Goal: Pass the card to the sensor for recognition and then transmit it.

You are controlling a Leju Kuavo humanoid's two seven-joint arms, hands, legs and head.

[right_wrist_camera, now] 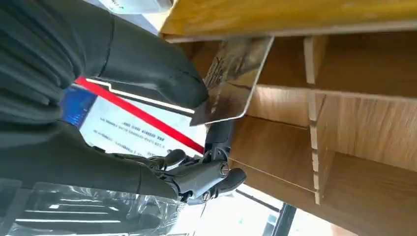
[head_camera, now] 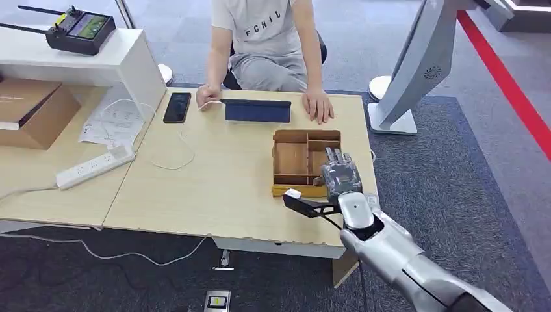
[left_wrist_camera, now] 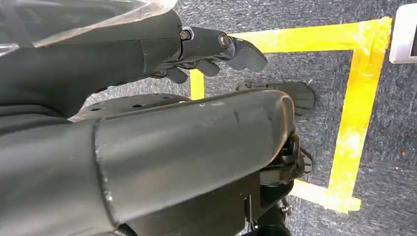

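Wooden table (head_camera: 214, 188) carries a compartment tray (head_camera: 291, 159); right hand (head_camera: 340, 174) over it pinches the card (right_wrist_camera: 231, 81) between thumb and finger, probably lifting it for the sensor; left hand (left_wrist_camera: 216, 51) hangs loosely curled, holding nothing.

Right arm (head_camera: 403, 257) is extended forward and slightly inward from the lower right. Right hand (head_camera: 340, 174) is held palm-down, fingers (head_camera: 334, 156) pointing away from the body. In the right wrist view, a card (right_wrist_camera: 231, 81) is seen pinched between thumb (right_wrist_camera: 162, 69) and a finger. Left hand (left_wrist_camera: 211, 54) is seen hanging toward the floor, fingers loosely curled, nothing held.
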